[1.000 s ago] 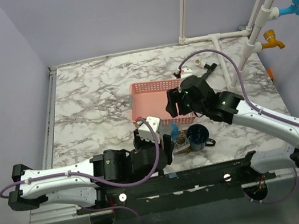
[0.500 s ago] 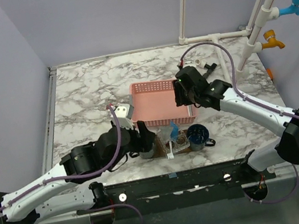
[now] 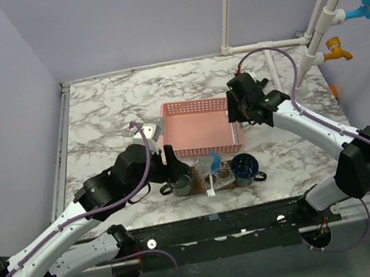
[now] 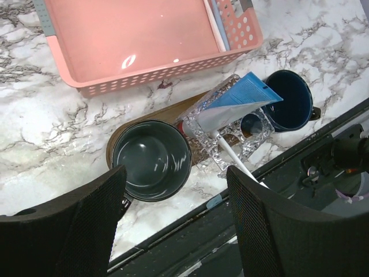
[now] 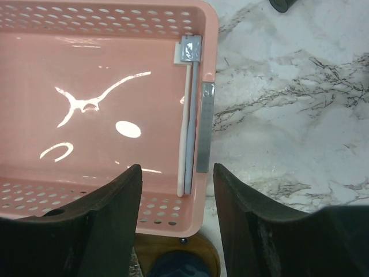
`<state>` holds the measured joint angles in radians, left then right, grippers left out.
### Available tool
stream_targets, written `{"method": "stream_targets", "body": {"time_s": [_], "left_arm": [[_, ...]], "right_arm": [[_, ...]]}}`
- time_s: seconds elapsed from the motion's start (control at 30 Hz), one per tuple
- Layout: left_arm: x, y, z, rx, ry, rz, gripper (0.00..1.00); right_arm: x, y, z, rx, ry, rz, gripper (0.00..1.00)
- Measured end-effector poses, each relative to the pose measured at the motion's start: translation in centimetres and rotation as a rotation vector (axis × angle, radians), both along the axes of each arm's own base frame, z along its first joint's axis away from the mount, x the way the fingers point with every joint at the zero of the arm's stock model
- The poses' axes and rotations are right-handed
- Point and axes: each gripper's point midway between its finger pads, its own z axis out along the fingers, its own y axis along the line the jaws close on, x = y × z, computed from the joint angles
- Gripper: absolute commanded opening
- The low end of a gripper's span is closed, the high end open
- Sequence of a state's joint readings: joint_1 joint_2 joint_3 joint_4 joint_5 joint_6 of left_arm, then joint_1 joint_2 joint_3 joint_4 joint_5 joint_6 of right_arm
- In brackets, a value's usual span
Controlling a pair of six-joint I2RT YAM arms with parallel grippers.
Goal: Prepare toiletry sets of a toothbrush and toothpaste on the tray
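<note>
The dark brown tray point(image 4: 115, 138) lies in front of the pink basket. On it stand a dark grey cup point(image 4: 151, 160), a clear glass holder point(image 4: 253, 135) and a blue cup point(image 4: 288, 98). A pale toothpaste tube with a blue flat end point(image 4: 230, 104) and a white toothbrush point(image 4: 233, 163) rest on the holder. A white toothbrush point(image 5: 183, 133) and a pale blue one lie along the basket's right wall. My left gripper point(image 4: 176, 176) is open and empty above the grey cup. My right gripper point(image 5: 177, 173) is open and empty above those two brushes.
The pink mesh basket point(image 3: 190, 109) sits mid-table, behind the tray point(image 3: 200, 186). A grey tape strip point(image 5: 203, 127) lies on the basket's right rim. White pipes with coloured taps point(image 3: 334, 47) stand at the back right. The black rail point(image 4: 190, 242) marks the table's near edge.
My left arm has swung back to the left, and its gripper is now over the grey cup. My right gripper has moved back and right to the basket's right end.
</note>
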<state>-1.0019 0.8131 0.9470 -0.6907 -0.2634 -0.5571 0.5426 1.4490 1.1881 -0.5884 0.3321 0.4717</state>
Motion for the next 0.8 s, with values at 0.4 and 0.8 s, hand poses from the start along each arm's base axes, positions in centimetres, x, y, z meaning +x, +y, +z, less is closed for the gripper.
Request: {"method": "stream_targets", "body": {"time_s": [0.4,0.8], "left_arm": [[1.8,2.3,-1.6,0.012,0.020,0.044,0.70],[2.1,2.6,-3.3,0.028,0.031,0.026,0.70]], "right_arm": [[0.2,-1.8,-4.9,-0.052,0.120,-0.058,0.54],[0.6,-2.1,-7.3,-0.050,0.169,-0.076,0.36]]}}
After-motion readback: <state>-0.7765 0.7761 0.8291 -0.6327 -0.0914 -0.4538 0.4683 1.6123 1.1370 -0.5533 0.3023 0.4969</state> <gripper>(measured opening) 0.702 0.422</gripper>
